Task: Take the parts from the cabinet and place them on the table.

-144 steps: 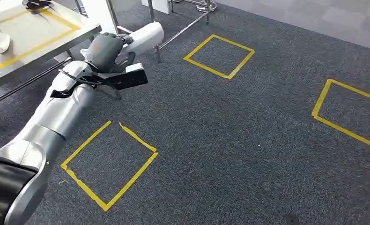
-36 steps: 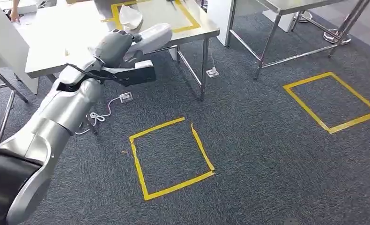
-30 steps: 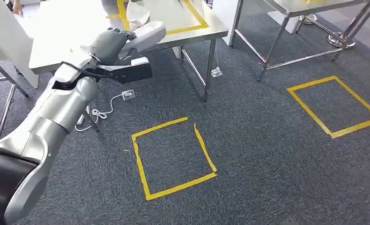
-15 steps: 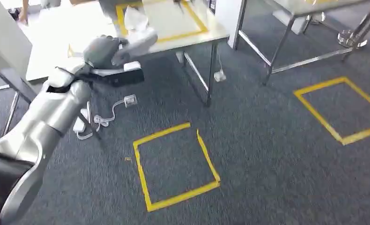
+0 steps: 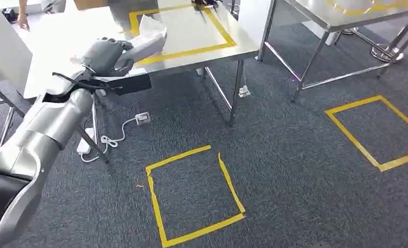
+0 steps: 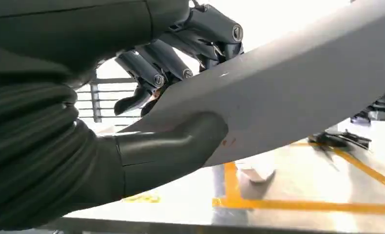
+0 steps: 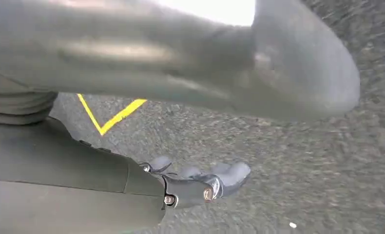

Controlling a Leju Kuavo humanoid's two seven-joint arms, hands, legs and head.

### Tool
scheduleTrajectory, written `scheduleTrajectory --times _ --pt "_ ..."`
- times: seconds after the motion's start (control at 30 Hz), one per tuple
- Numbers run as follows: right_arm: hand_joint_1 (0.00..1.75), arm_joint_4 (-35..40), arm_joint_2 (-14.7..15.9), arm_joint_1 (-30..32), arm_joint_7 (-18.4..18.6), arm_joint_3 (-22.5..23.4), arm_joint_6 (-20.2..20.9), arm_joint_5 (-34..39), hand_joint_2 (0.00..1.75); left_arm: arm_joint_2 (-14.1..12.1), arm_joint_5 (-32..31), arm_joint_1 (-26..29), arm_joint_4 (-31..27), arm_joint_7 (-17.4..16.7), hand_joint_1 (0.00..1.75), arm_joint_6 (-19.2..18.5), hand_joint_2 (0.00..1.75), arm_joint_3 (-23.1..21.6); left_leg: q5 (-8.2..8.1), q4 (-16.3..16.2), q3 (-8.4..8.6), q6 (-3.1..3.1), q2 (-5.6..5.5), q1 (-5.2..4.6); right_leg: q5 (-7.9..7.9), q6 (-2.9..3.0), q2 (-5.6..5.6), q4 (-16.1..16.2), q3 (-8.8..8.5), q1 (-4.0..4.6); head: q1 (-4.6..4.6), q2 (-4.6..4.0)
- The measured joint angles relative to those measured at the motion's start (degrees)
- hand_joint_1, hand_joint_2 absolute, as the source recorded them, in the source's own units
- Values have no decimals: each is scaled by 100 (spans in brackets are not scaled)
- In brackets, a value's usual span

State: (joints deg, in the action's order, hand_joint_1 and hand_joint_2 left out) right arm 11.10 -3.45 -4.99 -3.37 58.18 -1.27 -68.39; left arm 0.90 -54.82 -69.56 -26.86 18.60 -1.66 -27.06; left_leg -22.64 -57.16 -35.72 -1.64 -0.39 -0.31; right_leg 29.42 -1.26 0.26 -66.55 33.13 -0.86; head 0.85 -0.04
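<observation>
The silver left arm reaches from seven o'clock toward eleven o'clock, its grey left robot hand [image 5: 108,56] gripping a white curved part [image 5: 146,42], thumb [image 6: 171,146] beneath, fingers [image 6: 200,34] above. The right robot hand [image 7: 200,183] hangs with fingers loosely curled, holding nothing.

Table [image 5: 202,49] ahead-left — second table [image 5: 315,13] to its right, taped square [image 5: 194,194] before them.

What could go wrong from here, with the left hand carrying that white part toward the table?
1. The left hand holds the white part near one end, so most of it sticks out past the fingers; it could twist or slip in the grip.
2. The part's free end is already over the table and near a white part lying in the yellow-taped square; it might knock that.
3. A cable and power strip lie on the carpet by the table legs, a possible trip hazard.
</observation>
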Motion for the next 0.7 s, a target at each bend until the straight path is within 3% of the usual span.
scheduleTrajectory --times 0.03,0.1,0.13,0.17,0.2,0.23,0.27,0.3,0.33,0.4,0.47,0.5,0.53,0.6,0.63,0.67,0.7 --pt "0 0 11 -3 11 -2 0 -11 0 -22 -15 -5 5 -2 175 -2 175 0 -41 0 38 -9 -5 -4 103 -17 -1 -409 301 -2 2 0" --pt "0 0 15 8 35 -4 2 -50 0 -68 -39 25 29 -7 175 -22 175 0 -154 -6 130 -11 -35 -7 563 -23 -1 -858 769 2 -13 0" --pt "0 0 15 7 46 -7 2 -55 0 -101 -50 43 40 -15 175 -26 175 0 -218 -14 197 -3 -45 -7 685 -26 -2 -802 884 0 -15 0" --pt "0 0 15 5 52 -9 2 -59 0 -131 -55 51 50 -28 175 -28 175 0 -287 -26 267 7 -48 -6 614 -6 -3 -582 890 -1 -17 0" --pt "0 0 17 5 61 -13 2 -61 0 -145 -55 51 55 -33 175 -31 175 0 -358 -41 344 20 -48 -2 376 8 -4 -220 824 -1 -17 0" --pt "0 0 22 7 70 -15 2 -61 0 -156 -55 50 57 -37 175 -31 175 0 -436 -55 423 39 -48 -1 -66 15 -6 250 712 -2 -22 0" --pt "0 0 22 12 81 -15 2 -61 0 -171 -57 51 72 -37 175 -33 175 0 -511 -60 398 69 -49 -6 -637 24 -20 695 625 -7 -28 0" --pt "0 0 22 8 81 -17 4 -61 0 -175 -59 53 88 -37 175 -37 175 0 -584 -129 505 107 -90 -39 -755 40 -33 824 641 17 -37 0" --pt "0 0 22 -6 81 -20 7 -61 0 -193 -79 49 88 -37 175 -50 175 0 -652 -96 510 150 -88 -48 -717 82 -27 805 578 30 -29 0" --pt "0 0 13 -12 79 -24 9 -63 0 -212 -83 34 77 -37 175 -48 175 0 -619 -130 594 218 -92 -52 -682 165 -25 847 507 12 -24 0" --pt "0 0 15 -18 74 -26 2 -63 0 -245 -85 14 77 -37 175 -48 175 0 -637 -389 482 271 -50 -25 -622 266 -16 847 368 -1 -22 0" --pt "0 0 15 -21 72 -26 4 -61 0 -243 -85 7 77 -37 175 -48 175 0 -690 -628 354 294 -29 -22 -593 292 -16 847 330 2 -17 0" --pt "0 0 15 -31 72 -28 4 -61 0 -247 -87 12 79 -39 175 -50 175 0 -876 -1132 49 331 -21 -14 -538 302 -16 847 263 2 -22 0" --pt "0 0 15 -23 74 -28 7 -63 0 -276 -96 57 88 -44 175 -63 175 0 -1266 -1811 -465 359 -15 0 -426 307 1 847 143 2 -17 0" --pt "0 0 15 -6 74 -28 9 -63 0 -289 -105 78 94 -55 175 -68 175 0 -1321 -1851 -596 360 -13 2 -368 303 6 847 70 2 -20 0" --pt "0 0 15 2 74 -28 9 -63 0 -291 -113 89 94 -63 175 -68 175 0 -1234 -1662 -607 346 -12 0 -306 295 13 847 -14 6 -17 0" --pt "0 0 15 1 76 -28 7 -63 0 -300 -129 89 94 -77 175 -68 175 0 -1003 -1310 -527 307 -12 -4 -246 291 16 847 -99 15 -17 0"
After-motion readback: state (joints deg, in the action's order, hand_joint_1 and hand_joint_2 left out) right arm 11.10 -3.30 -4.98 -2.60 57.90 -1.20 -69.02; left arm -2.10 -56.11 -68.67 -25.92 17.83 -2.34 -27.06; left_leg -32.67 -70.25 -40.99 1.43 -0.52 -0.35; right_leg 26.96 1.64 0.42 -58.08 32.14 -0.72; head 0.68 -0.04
